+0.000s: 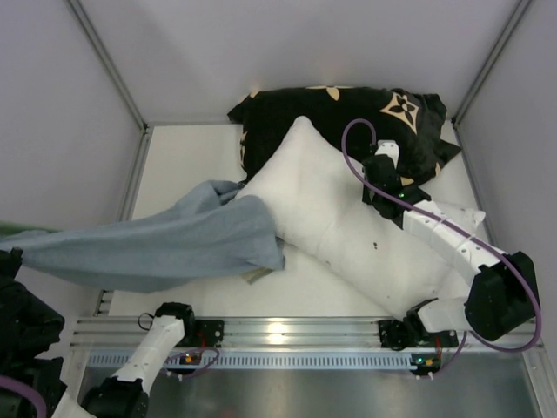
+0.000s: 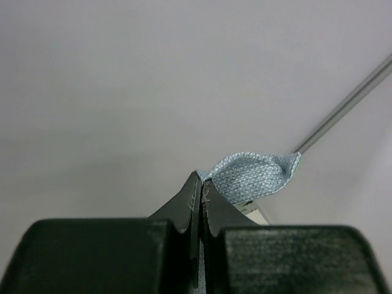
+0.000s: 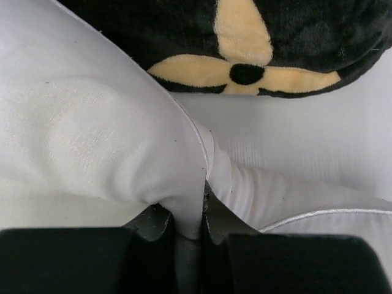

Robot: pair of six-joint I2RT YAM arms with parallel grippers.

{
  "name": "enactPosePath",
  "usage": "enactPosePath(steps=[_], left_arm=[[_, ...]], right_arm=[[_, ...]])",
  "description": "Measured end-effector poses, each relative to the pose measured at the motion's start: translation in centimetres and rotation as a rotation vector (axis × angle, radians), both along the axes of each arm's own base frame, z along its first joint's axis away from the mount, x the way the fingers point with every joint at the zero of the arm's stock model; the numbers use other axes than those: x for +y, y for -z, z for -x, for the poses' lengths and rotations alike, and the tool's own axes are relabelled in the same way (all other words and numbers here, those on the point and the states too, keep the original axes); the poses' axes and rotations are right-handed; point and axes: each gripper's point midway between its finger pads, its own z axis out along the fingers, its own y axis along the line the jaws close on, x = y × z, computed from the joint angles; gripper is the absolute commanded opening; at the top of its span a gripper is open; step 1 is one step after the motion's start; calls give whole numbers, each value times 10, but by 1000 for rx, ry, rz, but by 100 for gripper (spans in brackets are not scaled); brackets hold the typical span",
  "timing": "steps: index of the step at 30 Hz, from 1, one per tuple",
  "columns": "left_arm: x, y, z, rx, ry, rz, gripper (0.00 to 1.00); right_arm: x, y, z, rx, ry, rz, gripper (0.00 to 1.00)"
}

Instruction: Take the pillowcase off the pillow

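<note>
The grey-blue pillowcase point(image 1: 165, 239) lies stretched out from the table's left edge to the white pillow point(image 1: 339, 218), its right end touching the pillow's lower left side. The pillow lies diagonal across the middle, bare but for its left corner. My left gripper point(image 1: 9, 252) is at the far left edge of the top view. In the left wrist view it point(image 2: 201, 182) is shut on a fold of the pillowcase point(image 2: 254, 176), held up in the air. My right gripper point(image 1: 383, 187) rests on the pillow's far right side. In the right wrist view it point(image 3: 190, 217) is shut on a pinch of the pillow point(image 3: 92, 128).
A black pillow with tan flower shapes point(image 1: 348, 109) lies at the back, touching the white pillow's far end; it also shows in the right wrist view point(image 3: 245, 37). White walls close in the back and sides. A metal rail point(image 1: 278, 331) runs along the front edge.
</note>
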Motion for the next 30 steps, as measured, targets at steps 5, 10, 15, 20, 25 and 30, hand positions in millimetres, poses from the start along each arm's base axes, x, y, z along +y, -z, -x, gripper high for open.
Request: enactPosePath(steps=[5, 10, 15, 20, 25, 30], left_arm=[[6, -17, 20, -87, -12, 12, 0], [-15, -15, -19, -49, 149, -39, 0], [-79, 29, -128, 140, 525, -78, 0], [-139, 145, -245, 483, 795, 52, 0], [-159, 280, -291, 821, 818, 263, 0], [-149, 305, -288, 870, 754, 305, 27]], right_arm=[[-3, 1, 0, 3, 7, 0, 0], [8, -3, 3, 1, -52, -35, 0], [30, -11, 13, -16, -162, -28, 0], [45, -14, 20, -17, -240, -26, 0], [61, -18, 28, -13, -344, -49, 0], [108, -19, 51, -5, -562, -74, 0]])
